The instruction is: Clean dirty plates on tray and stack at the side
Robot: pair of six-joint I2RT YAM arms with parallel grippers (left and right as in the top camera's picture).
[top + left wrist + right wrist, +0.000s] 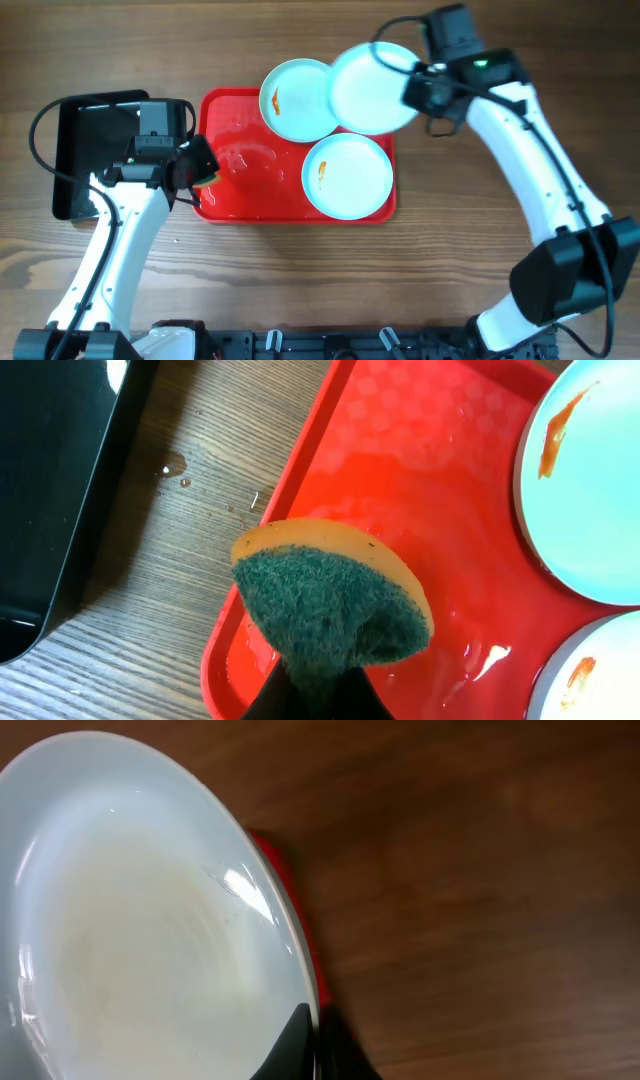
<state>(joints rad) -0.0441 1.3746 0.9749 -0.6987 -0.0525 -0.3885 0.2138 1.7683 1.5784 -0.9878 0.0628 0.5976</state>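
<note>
Overhead, my left pincer [200, 165] is clenched on a sponge [330, 600], green scouring face towards the wrist camera and an orange layer behind it. It hangs over the left rim of the red tray [240, 195], which sits mid-counter [300, 280] and shines wet on its bare left half. A glossy black tray [80, 150] lies just left of it on the wood, with a few droplets [175, 465] between the two.

My right pincer [415, 85] is clamped on the right rim of one plate [370, 88], holding it over the tray's far right corner, where it overlaps the edge of a second plate [298, 100]. That second plate rests at the tray's far edge with an orange-red smear on its left side. A third plate [348, 177] lies in the near right corner, also smeared at its left. From the right wrist, the held plate's face looks pale and glossy.
</note>
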